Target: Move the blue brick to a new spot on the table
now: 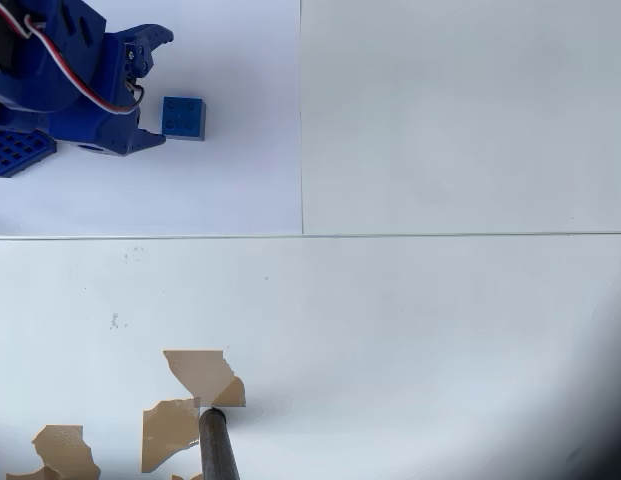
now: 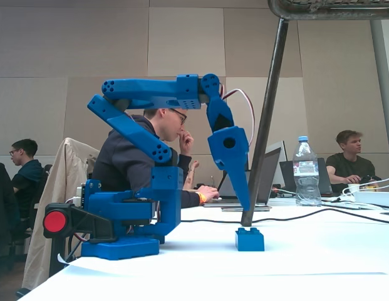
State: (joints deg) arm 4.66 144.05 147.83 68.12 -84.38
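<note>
Arm base: I am seeing the blue perforated plastic base plate [image 1: 15, 152] sitting at the left edge of the overhead view, on the brighter white paper sheet [image 1: 240, 190].
Gripper: I am watching the blue two-finger plastic gripper [image 1: 150, 90] hanging just left of the brick in the overhead view, its fingers standing apart and clamping nothing; in the fixed view its tip [image 2: 244, 202] is hovering above the brick, not touching.
Brick: the small square blue plastic toy brick with studs on top [image 1: 183, 117] is resting flat on the paper sheet, near the top left of the broad white table with torn brown patches [image 1: 440, 330].
Risk: I am judging that a descent slightly off-centre would be setting one finger on the studs, tipping or skidding the brick across the smooth paper.
Second risk: a shallow grip would probably be letting the brick slip out mid-carry.
Containers: a clear plastic water bottle with a blue cap [image 2: 306, 172] is standing far right in the fixed view; I cannot tell how full it is.
</note>
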